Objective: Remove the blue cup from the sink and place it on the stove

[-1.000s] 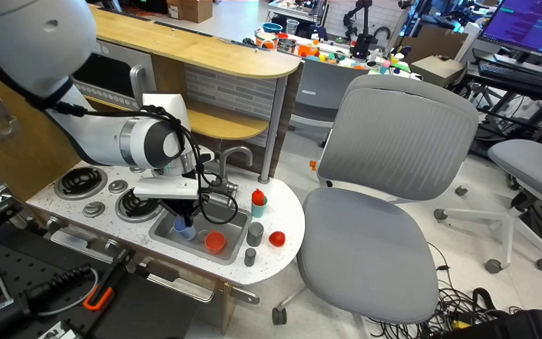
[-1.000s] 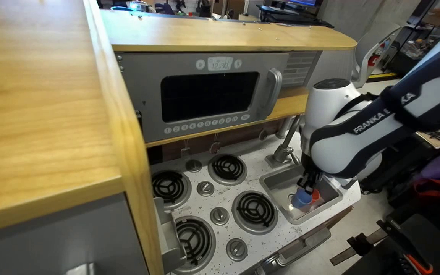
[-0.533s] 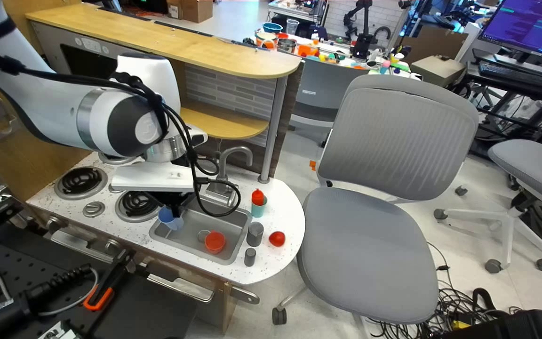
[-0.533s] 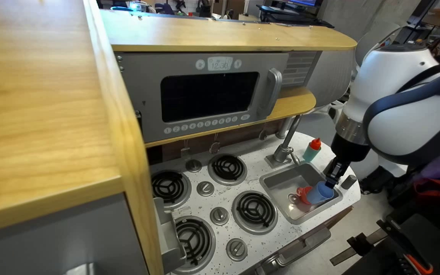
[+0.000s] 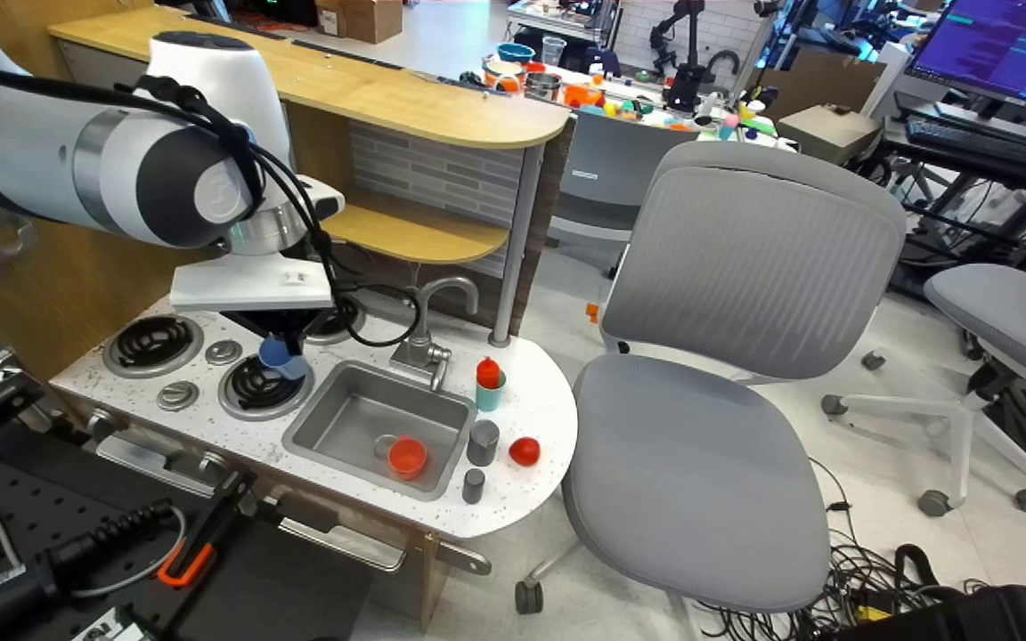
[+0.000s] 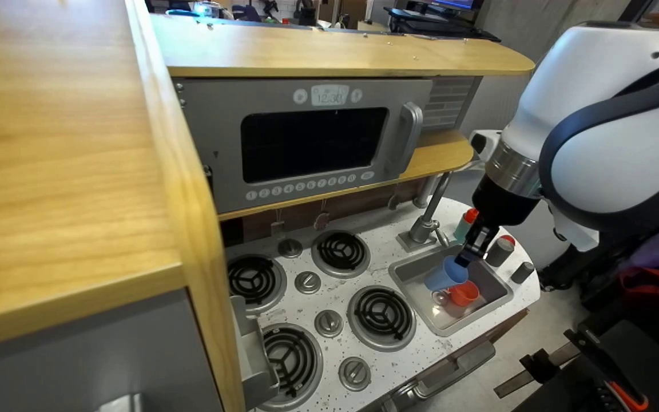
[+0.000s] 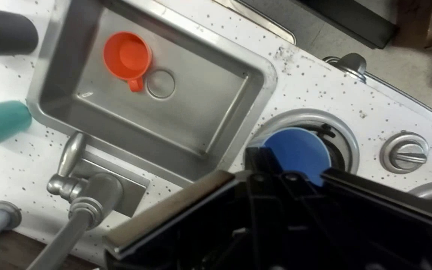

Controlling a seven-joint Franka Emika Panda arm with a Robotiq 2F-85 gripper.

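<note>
The blue cup [image 5: 281, 359] is held in the air, tilted, above the counter. It also shows in an exterior view [image 6: 445, 276] and in the wrist view [image 7: 299, 152], where it overlaps the burner beside the sink. My gripper [image 5: 296, 340] is shut on the cup's rim; its fingertips show close together in an exterior view [image 6: 464, 257] and in the wrist view [image 7: 261, 159]. The sink [image 7: 201, 108] holds an orange-red cup [image 7: 127, 55]. The stove burner [image 6: 382, 317] nearest the sink is black coils in a metal ring; the held cup partly hides it in the wrist view.
The faucet [image 5: 424, 334] stands behind the sink. A teal cup [image 5: 489, 396] with a red item, grey cylinders [image 5: 483, 443] and a red round object [image 5: 525, 451] stand right of the sink. A shelf [image 6: 444, 151] and microwave [image 6: 318, 143] overhang the burners.
The gripper has lifted the blue cup up out of the sink and carried it toward the burners. The orange-red cup has stayed in the sink.
</note>
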